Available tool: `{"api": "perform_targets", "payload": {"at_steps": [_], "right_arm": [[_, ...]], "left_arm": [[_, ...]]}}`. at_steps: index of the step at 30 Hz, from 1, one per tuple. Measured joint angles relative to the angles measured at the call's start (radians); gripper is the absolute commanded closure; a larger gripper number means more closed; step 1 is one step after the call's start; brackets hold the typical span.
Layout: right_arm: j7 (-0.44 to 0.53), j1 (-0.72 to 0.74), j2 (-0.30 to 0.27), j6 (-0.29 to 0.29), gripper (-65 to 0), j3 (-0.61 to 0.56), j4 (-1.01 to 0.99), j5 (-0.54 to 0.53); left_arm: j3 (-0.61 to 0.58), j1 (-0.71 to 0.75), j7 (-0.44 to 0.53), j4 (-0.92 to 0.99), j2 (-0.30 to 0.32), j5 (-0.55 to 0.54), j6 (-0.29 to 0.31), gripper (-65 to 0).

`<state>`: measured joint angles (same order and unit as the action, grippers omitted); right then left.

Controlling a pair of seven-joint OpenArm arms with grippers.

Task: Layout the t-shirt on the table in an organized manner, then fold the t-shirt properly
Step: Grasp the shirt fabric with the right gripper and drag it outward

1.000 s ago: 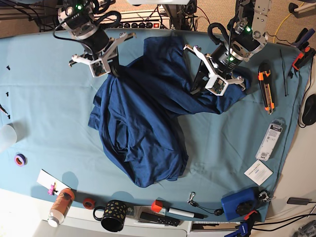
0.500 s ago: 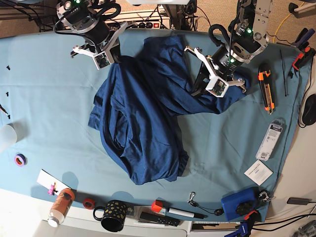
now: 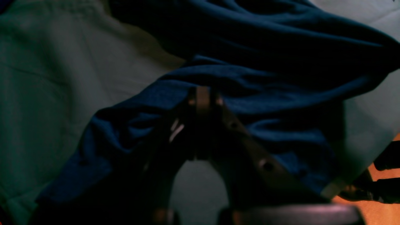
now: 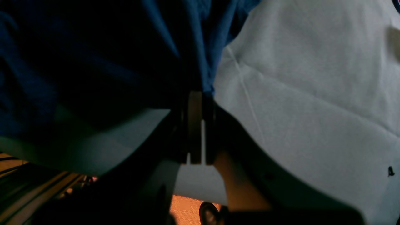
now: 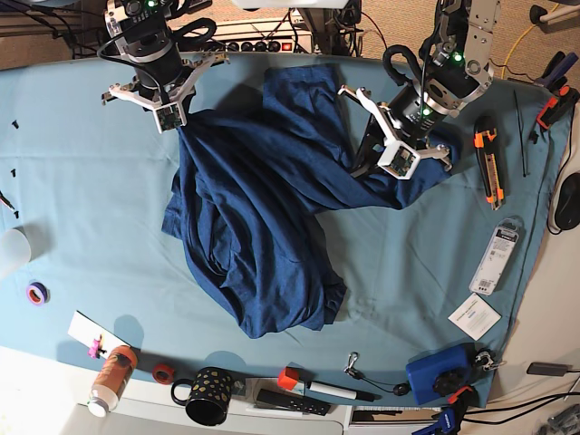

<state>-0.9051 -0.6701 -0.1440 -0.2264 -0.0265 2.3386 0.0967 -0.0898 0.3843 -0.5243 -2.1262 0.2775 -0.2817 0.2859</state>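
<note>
The dark navy t-shirt (image 5: 263, 236) lies crumpled across the middle of the teal table (image 5: 82, 199), held up only by my right gripper. On the left of the base view, near the far edge, my right gripper (image 5: 178, 125) is shut on an upper corner of the shirt. In the right wrist view its fingertips (image 4: 198, 97) pinch the edge of the t-shirt (image 4: 93, 62) above the table (image 4: 297, 78). My left gripper (image 5: 360, 166), on the base view's right, is shut above a bunched fold. The left wrist view shows it (image 3: 201, 97) closed and empty above the t-shirt (image 3: 281, 78).
An orange utility knife (image 5: 488, 159), a white package (image 5: 497, 256) and a card (image 5: 474, 316) lie at the right. Along the near edge stand a bottle (image 5: 111, 379), a red tape roll (image 5: 163, 372), a black mug (image 5: 208, 394), a marker (image 5: 331, 391) and a blue box (image 5: 439, 373).
My right gripper has moved up and to the left toward the far edge, drawing the shirt's upper corner taut. The left gripper has barely shifted.
</note>
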Motion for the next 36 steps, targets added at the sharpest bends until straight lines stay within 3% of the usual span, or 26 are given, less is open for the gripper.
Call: {"api": "perform_targets", "payload": {"at_steps": [2,3,7,13,15,18,21,25,29,36], "right_arm": [[0.003,0.0,0.0,-0.014,-23.2,0.0,0.0,-0.003],[0.015,0.0,0.0,-0.014,-27.9,0.0,0.0,-0.002],[0.096,0.024,0.0,-0.014,-29.0,0.0,0.0,0.02],[0.127,0.188,0.0,0.039,-28.8,0.0,0.0,0.029],[0.135,0.232,0.001,0.072,-22.3,0.0,0.0,0.019],[0.161,0.299,0.007,0.08,0.0,0.0,-0.061,0.023],[0.155,0.359,0.009,0.072,0.0,-0.001,-0.207,0.032],[0.18,0.475,0.009,0.104,0.0,0.0,-0.424,0.037],[0.193,0.568,0.009,0.102,0.0,0.0,-0.605,-0.02],[0.206,0.668,0.016,0.103,0.0,0.0,-0.655,-0.092]], "left_arm": [[0.0,0.0,0.0,0.0,0.0,0.0,0.0,0.0],[0.0,0.0,0.0,0.0,0.0,0.0,0.0,0.0],[0.0,0.0,0.0,0.0,0.0,0.0,0.0,0.0],[0.0,0.0,0.0,0.0,0.0,0.0,0.0,0.0],[0.0,0.0,0.0,0.0,0.001,0.0,0.0,0.0],[0.0,0.0,0.0,0.0,0.0,0.0,0.0,0.0],[0.0,-0.002,0.0,0.0,0.0,0.0,0.0,0.0],[0.0,0.0,0.0,0.0,0.0,0.0,0.0,0.0],[0.0,0.0,0.0,0.0,0.0,0.0,0.0,0.0],[0.0,0.0,0.0,0.0,0.0,0.0,0.0,0.0]]}}
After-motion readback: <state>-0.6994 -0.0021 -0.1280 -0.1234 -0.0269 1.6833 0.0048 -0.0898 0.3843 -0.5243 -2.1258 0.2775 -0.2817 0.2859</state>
